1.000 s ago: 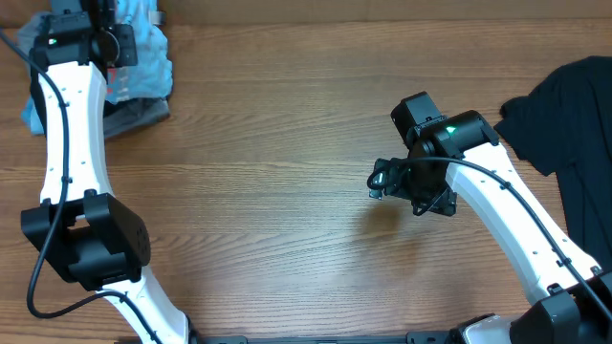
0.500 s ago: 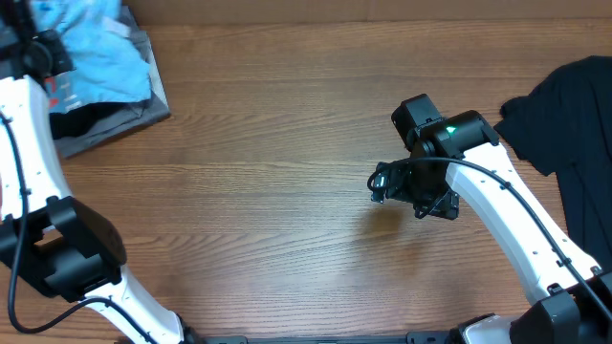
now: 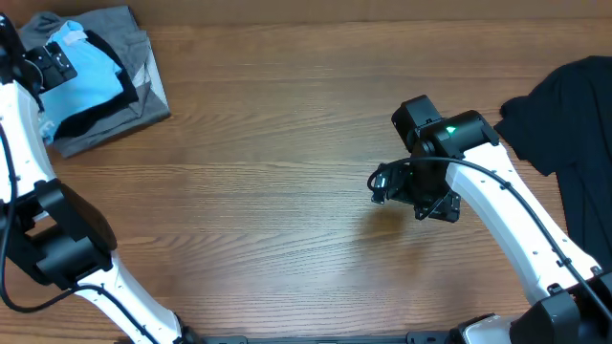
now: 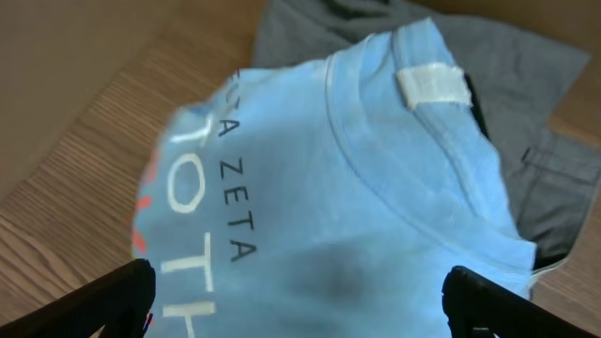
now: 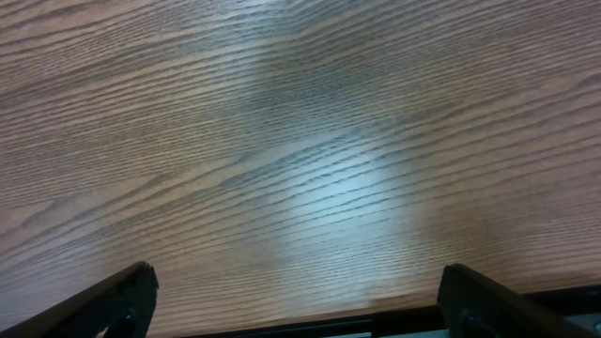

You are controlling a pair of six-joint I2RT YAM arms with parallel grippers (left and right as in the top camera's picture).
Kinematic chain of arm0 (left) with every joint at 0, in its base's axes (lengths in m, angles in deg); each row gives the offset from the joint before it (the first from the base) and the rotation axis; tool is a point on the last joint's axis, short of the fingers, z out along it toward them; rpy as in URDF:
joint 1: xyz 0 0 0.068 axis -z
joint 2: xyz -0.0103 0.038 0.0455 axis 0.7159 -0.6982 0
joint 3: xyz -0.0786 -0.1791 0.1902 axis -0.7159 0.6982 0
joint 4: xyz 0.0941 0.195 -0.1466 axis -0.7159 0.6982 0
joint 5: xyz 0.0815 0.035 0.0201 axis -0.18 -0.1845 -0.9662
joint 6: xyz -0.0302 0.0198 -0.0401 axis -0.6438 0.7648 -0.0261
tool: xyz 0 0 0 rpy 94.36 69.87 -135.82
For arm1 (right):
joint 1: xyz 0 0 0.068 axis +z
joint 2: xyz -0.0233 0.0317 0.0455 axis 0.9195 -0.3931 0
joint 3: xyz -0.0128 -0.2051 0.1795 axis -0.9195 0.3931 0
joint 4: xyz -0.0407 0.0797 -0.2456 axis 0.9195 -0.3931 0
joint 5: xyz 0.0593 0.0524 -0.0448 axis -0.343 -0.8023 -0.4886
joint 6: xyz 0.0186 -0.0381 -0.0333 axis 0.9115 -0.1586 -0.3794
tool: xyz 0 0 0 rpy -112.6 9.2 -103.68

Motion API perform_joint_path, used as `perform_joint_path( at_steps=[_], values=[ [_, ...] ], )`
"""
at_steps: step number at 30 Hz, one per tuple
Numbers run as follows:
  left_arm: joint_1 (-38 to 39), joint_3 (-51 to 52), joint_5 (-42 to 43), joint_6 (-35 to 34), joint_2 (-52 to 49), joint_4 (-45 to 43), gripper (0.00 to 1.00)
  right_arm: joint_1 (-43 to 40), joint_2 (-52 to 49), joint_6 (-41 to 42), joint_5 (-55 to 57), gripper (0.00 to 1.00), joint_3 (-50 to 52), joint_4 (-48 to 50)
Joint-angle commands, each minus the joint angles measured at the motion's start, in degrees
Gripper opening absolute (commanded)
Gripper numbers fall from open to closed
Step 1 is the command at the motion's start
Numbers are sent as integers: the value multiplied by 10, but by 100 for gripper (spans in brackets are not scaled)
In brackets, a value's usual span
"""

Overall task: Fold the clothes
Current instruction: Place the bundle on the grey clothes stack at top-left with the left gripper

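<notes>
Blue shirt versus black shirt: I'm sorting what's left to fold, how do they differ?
The blue shirt sits atop a grey pile at the far left; the black shirt lies alone on the table at the right. The blue shirt carries lettering; the black shirt looks plain. Both are soft shirts.

The black T-shirt [image 3: 574, 115] is cut off by the right edge.

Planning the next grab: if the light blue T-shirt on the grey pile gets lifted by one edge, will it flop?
Probably floppy: the light blue T-shirt lies rumpled, so it would likely drape and unfold. It looks thin, so a push may bunch it on the grey shirt.
</notes>
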Motion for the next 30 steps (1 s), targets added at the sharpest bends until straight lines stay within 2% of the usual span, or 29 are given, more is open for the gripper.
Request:
perform_joint_path(
  at_steps=[1,4,6,8,9,11,12,13,19,23,30],
  values=[
    [0,-12,3,-10,4,-4,100,-2,3,3,8,100,-5,0],
    [1,-12,17,-23,10,1,100,-2,3,3,8,100,-5,6],
    [1,-12,44,-42,10,5,92,-2,3,3,8,100,-5,10],
    [4,-12,67,-57,10,7,78,-2,3,3,8,100,-5,10],
    [7,-12,73,-65,10,6,68,-2,3,3,8,100,-5,10],
    [24,-12,70,-72,10,4,29,-2,3,3,8,100,-5,10],
    [28,-12,59,-72,9,5,19,-2,3,3,8,100,-5,10],
    [37,-12,6,-74,5,7,4,-2,3,3,8,100,-5,10],
    [48,-11,-68,-79,-29,-8,4,-2,3,3,8,100,-5,8],
    [46,-11,-71,-79,-72,-12,4,-2,3,4,8,100,-5,8],
    [53,-11,-48,-74,-144,-4,11,-2,3,4,8,100,-5,10]
  ],
)
